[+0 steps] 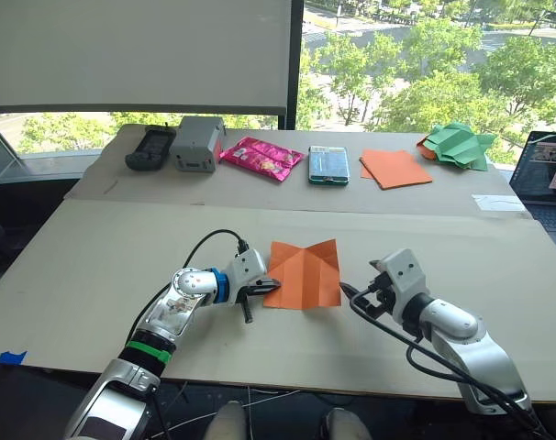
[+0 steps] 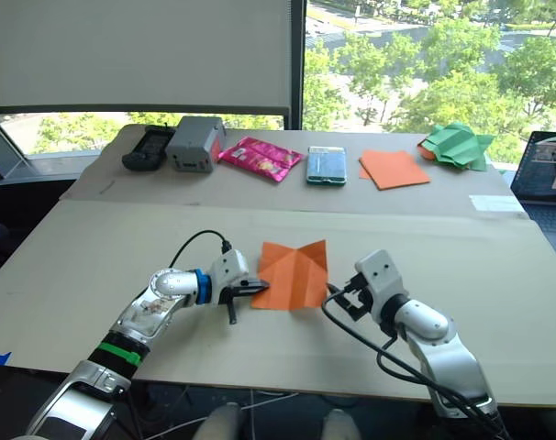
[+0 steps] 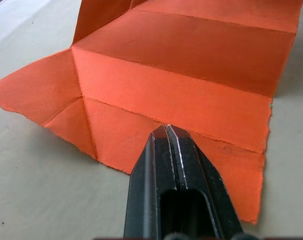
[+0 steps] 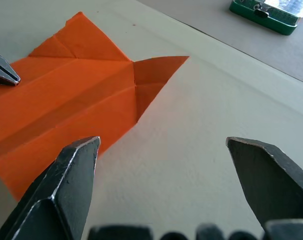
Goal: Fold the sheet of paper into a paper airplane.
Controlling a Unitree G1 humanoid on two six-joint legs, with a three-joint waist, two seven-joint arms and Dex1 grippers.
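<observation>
**Creased orange sheet between the 2 grippers, left one pressed to its edge**

The sheet of paper [image 1: 303, 274] lies flat on the near part of the cardboard-covered table [image 1: 94, 266], roughly at its middle. It is bright orange, with several long parallel creases, and its far edge shows a notch between 2 pointed corners.

The left gripper [image 1: 260, 291] sits at the sheet's near-left corner. In the left wrist view its 2 fingers are pressed together with no gap, and their tips lie over the paper's near edge [image 3: 167, 131]; whether a layer of paper is caught between them cannot be told. The right gripper [image 1: 372, 291] is just to the right of the sheet, with the tip of its nearer finger right at the sheet's edge. In the right wrist view its fingers [image 4: 74, 165] stand wide apart, holding nothing, and the sheet lies beyond the left-hand finger, while the left gripper's tips show at the sheet's far side.

Along the far strip of the table, well apart from the sheet, from left to right: a black handset [image 1: 150, 147], a grey box [image 1: 197, 143], a pink packet [image 1: 261, 157], a green-edged device [image 1: 328, 164], a smooth orange square [image 1: 395, 168] and green folded paper [image 1: 458, 145]. A laptop [image 1: 546, 174] stands at the far right.
</observation>
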